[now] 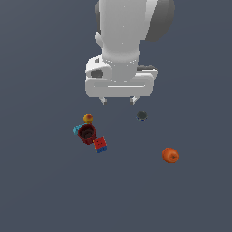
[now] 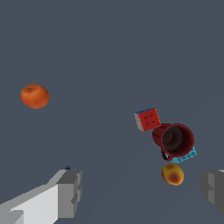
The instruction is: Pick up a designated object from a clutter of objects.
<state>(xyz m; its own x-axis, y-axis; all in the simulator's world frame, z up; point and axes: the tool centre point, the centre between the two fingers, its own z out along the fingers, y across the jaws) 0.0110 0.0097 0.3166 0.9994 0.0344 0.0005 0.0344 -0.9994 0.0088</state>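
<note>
End effector: the end effector (image 1: 119, 100) hangs above the surface (image 1: 41, 190), its two short fingertips spread wide with nothing between them; in the wrist view the fingers (image 2: 70, 192) sit far apart at either side
Blue can: the blue can (image 1: 142, 116) stands alone on the surface, just below and to the exterior view's right of the fingertips, well apart from the other things; its rim is grey and its inside dark. In the wrist view only a blue sliver (image 2: 68, 167) peeks out behind one finger
Dark red cup: the dark red cup (image 1: 87, 133) stands at the middle of a tight cluster, its dark mouth showing
Teal thing: a teal thing (image 1: 76, 130) pokes out from behind the cup, touching it
Cube: the red-and-blue cube (image 1: 100, 145) lies right against the cup
Ball: the small yellow-red ball (image 1: 88, 118) rests just beside the cup
Orange fruit: the orange fruit (image 1: 170, 155) lies by itself at the exterior view's right, well apart from the cluster and from the can
</note>
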